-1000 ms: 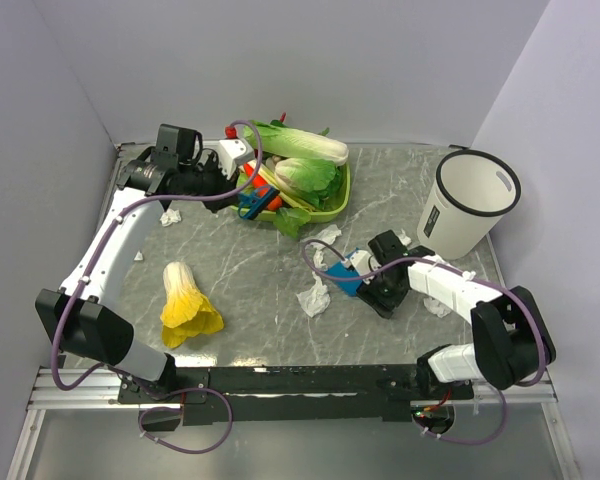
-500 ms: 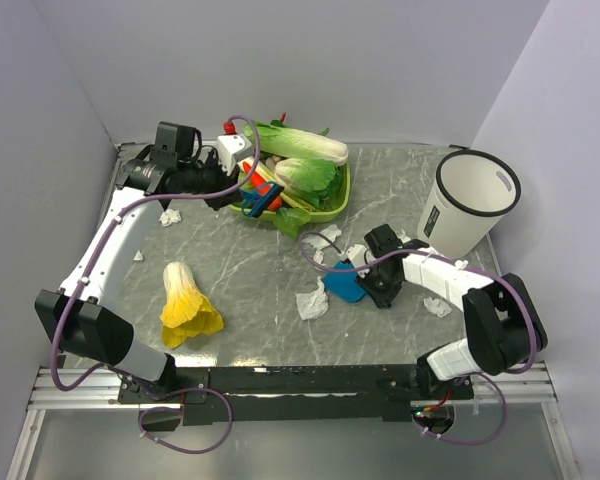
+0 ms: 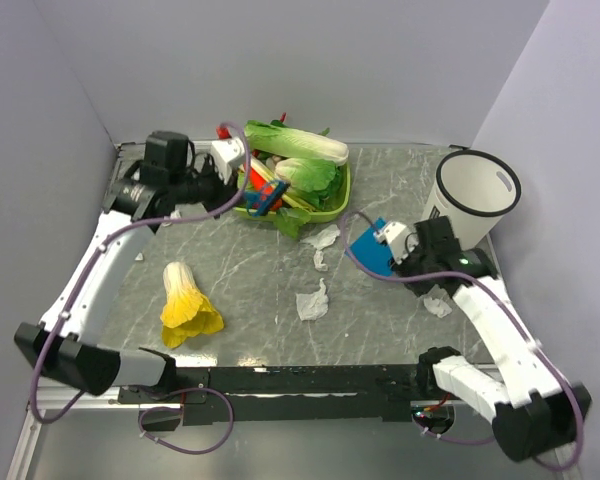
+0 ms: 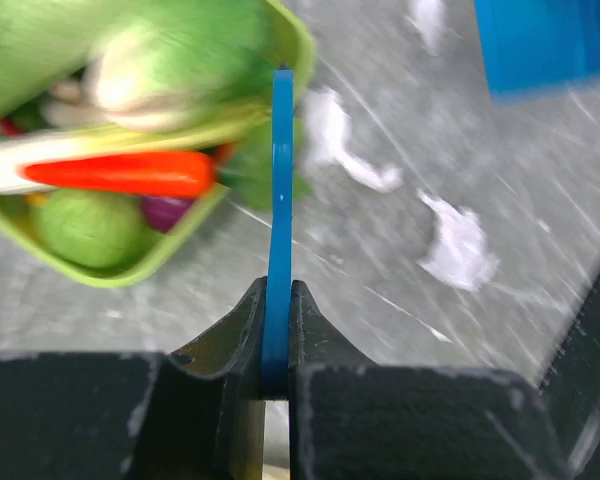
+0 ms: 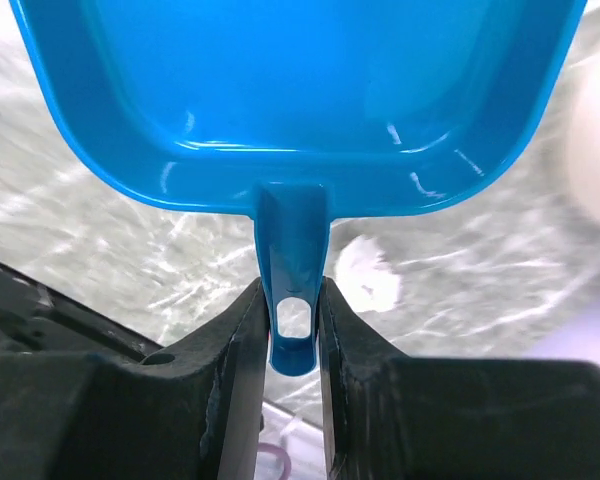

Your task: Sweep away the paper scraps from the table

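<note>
Judging by how things lie, the sweeping has hardly started: both tools are in hand, yet the paper scraps [image 3: 313,301] lie scattered over the tabletop [image 3: 240,270] and none sits in the pan. At the left, a tiny white wad [image 3: 138,256] lies beside the left arm, near a yellow leafy vegetable [image 3: 187,300] with ruffled edges. The left jaws are clenched on a thin, flat blue plastic handle [image 4: 280,180], seen edge-on over the lime-green tray [image 4: 150,262] of vegetables; its working end is unclear. In the middle, crumpled, tissue-soft scraps rest on the grey-green, white-veined marble pattern. Further right, the right jaws grasp the stubby handle of a smooth, shiny blue dustpan [image 5: 300,90], apparently lifted off the surface and empty. One more wad [image 3: 437,306] lies beside that arm, and a round white bin [image 3: 470,205] stands at the far right.
</note>
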`<state>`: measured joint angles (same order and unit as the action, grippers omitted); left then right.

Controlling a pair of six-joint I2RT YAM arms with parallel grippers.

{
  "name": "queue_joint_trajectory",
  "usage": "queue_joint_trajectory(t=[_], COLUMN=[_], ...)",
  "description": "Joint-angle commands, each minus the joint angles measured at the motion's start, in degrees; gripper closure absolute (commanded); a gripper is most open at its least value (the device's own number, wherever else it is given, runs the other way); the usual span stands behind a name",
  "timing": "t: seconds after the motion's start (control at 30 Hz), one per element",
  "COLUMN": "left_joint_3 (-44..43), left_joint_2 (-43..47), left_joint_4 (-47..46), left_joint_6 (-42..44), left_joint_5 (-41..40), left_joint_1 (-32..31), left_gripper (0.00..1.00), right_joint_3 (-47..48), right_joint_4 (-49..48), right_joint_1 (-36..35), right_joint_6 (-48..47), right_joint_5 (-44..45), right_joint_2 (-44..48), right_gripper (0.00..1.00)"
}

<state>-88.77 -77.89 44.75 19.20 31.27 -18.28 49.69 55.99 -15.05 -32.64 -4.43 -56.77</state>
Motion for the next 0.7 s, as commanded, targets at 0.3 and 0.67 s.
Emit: queue_joint_trajectory(t=[0.3,0.67], left_joint_3=[7.4,-2.5], left_joint_2=[-3.7,-25.5], left_joint_4=[-8.6,-38.5], left_joint_6=[-9.8,-36.3], left_joint_5=[7.7,8.9], left_joint_1=[-22.0,-36.8], left_gripper=[0.99,0.99], right_joint_3=[31.3,32.7], right_joint_4=[-9.6,-14.9], right_joint_1=[3.9,8.3], right_joint_6=[23.8,24.2], right_joint_5=[-1.5,0.8], right_joint_2=[11.2,11.5], right_gripper=[1.00,1.00])
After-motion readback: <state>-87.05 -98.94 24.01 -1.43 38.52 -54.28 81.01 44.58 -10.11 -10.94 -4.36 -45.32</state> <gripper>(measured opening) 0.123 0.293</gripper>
